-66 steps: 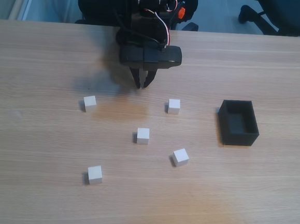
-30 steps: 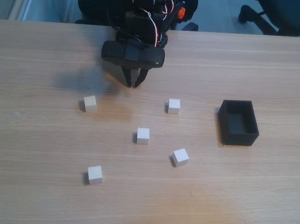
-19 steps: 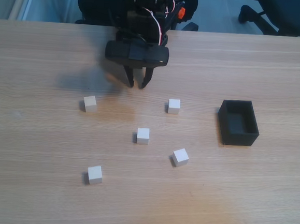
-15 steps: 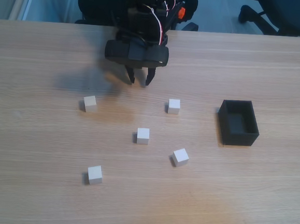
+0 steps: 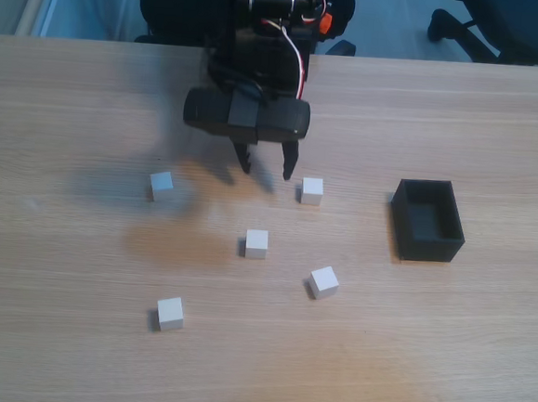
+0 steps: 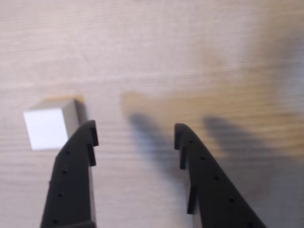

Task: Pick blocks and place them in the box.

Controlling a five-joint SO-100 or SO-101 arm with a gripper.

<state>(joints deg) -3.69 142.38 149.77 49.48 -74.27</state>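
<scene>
Several small white blocks lie scattered on the wooden table: one at the left [image 5: 161,186], one right of the gripper [image 5: 312,190], one in the middle [image 5: 256,244], and others nearer the front [image 5: 323,282] [image 5: 170,312]. The black box [image 5: 428,220] stands open-topped at the right with nothing in it. My black gripper [image 5: 266,173] hangs open over bare table, just left of the block beside it. In the wrist view the gripper [image 6: 134,130] has only wood between its fingers, and a block [image 6: 45,127] sits just outside the left finger [image 6: 76,161].
The arm's black base and wires [image 5: 265,14] stand at the table's far edge. An office chair's base [image 5: 470,21] shows on the floor behind the table at the top right. The table's front strip is bare wood [image 5: 378,359].
The gripper has opened from shut. It has moved forward and slightly right, higher above the table and closer to the block on its right. The blocks and box have not moved.
</scene>
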